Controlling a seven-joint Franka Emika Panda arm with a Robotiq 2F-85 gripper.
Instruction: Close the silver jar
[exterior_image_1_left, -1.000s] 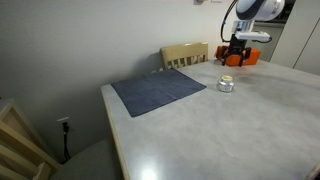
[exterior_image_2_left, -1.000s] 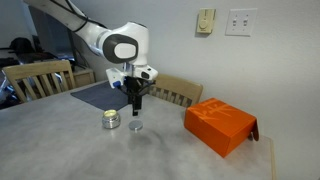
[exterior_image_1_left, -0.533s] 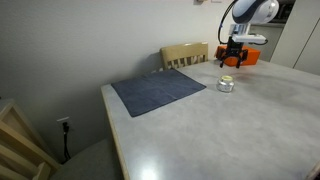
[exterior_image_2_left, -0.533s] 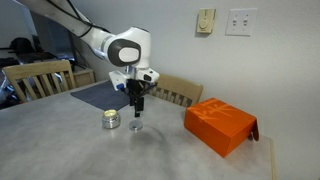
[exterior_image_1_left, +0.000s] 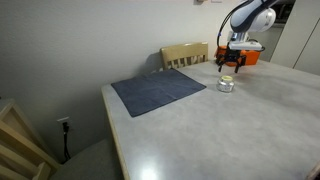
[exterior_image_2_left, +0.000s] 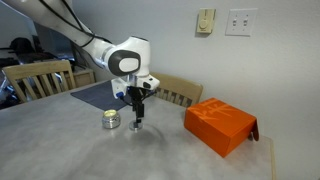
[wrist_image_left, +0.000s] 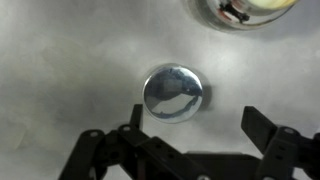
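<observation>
— Beneath the wrist, what just changed?
— The black claw (wrist_image_left: 198, 128) has dropped, jaws wide and empty, low over the round shiny metal lid (wrist_image_left: 173, 92) on the grey table (wrist_image_left: 60, 60).
— And the small squat silver jar (exterior_image_1_left: 226, 85)?
— Just beside the lid, still open, near the table's far edge. Grasping the lid looks next. Beyond sits the orange rectangular box (exterior_image_2_left: 222, 124). No readable writing anywhere.

White rounded arm (exterior_image_2_left: 98, 48), grey round joint cap (exterior_image_2_left: 123, 63), black hand (exterior_image_2_left: 137, 122) with exposed linkages
</observation>
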